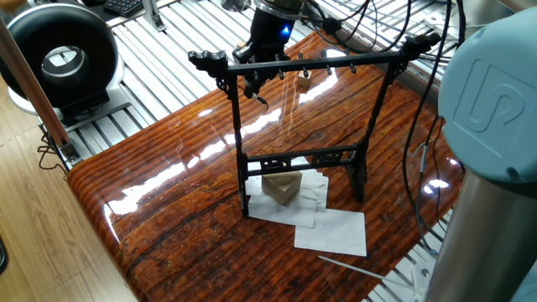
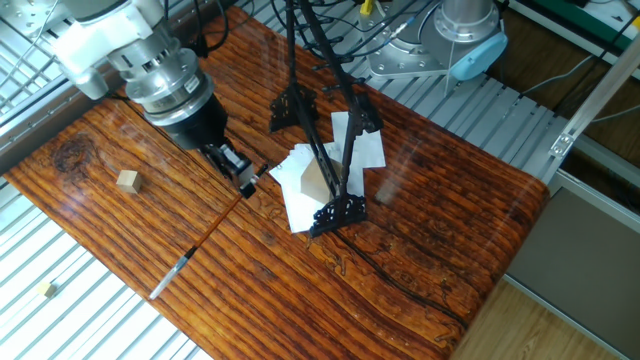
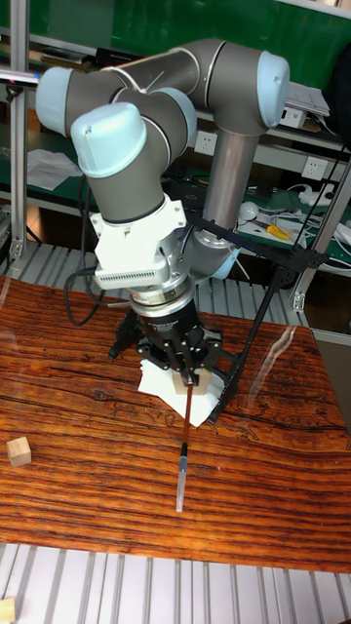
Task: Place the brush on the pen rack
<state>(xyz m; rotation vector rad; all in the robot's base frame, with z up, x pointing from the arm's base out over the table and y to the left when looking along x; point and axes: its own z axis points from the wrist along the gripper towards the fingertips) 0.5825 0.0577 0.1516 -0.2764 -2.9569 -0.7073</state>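
Note:
My gripper (image 2: 243, 179) is shut on the upper end of the brush (image 2: 200, 240), a very thin reddish-brown shaft with a pale grey end. The brush slants down from the fingers toward the table's front edge. In the tall fixed view the gripper (image 3: 187, 382) points down with the brush (image 3: 182, 444) hanging below it, its grey end low over the wood. The black pen rack (image 2: 322, 150) stands just right of the gripper. In one fixed view the gripper (image 1: 256, 84) sits behind the left end of the pen rack's pegged crossbar (image 1: 319, 63).
White paper sheets (image 1: 331, 231) and a tan wedge block (image 1: 283, 188) lie at the rack's feet. A small wooden cube (image 2: 127, 180) rests on the table to the left. A thin pale cable tie sticks out from my arm above the table's edge. Cables trail behind the rack.

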